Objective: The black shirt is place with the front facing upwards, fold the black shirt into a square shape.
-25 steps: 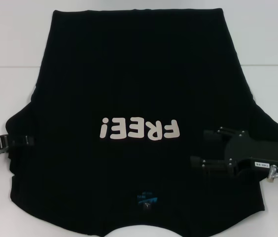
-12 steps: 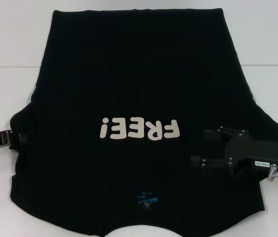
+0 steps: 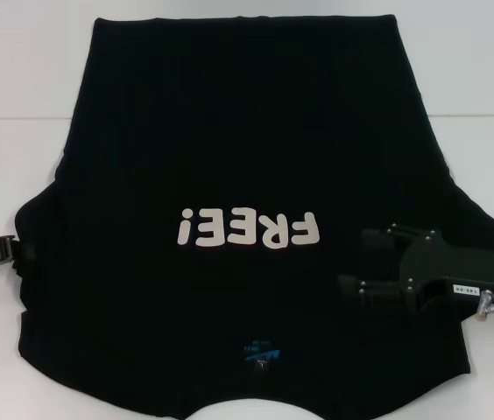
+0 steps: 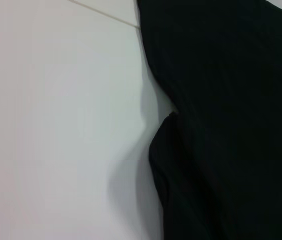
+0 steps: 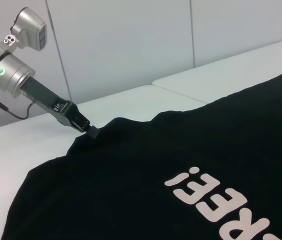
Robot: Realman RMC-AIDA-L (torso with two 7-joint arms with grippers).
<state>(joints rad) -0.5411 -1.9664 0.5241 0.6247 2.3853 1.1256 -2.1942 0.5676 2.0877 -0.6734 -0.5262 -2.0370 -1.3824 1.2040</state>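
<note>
At the shirt's edges, both claws:
Left claw (image 3: pixel 15 251): at the shirt's left sleeve edge, tip touching the cloth; whether it pinches, cannot tell.
Right claw (image 3: pixel 363 262): spread, over the shirt's right side, beside the print.
Shirt (image 3: pixel 247 157): flat on the white bench (image 3: pixel 19 70), print up.

The left gripper (image 5: pixel 92 131) touches the black shirt (image 5: pixel 146 170) at its sleeve edge on the white table (image 5: pixel 26 145).

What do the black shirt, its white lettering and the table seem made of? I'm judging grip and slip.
The black short-sleeved cloth shirt: soft matte knit, probably cotton; it drapes and creases. The white block "FREE!" lettering: flat opaque print, likely vinyl or ink. The white table: smooth hard surface with faint sheen, perhaps laminate.
</note>
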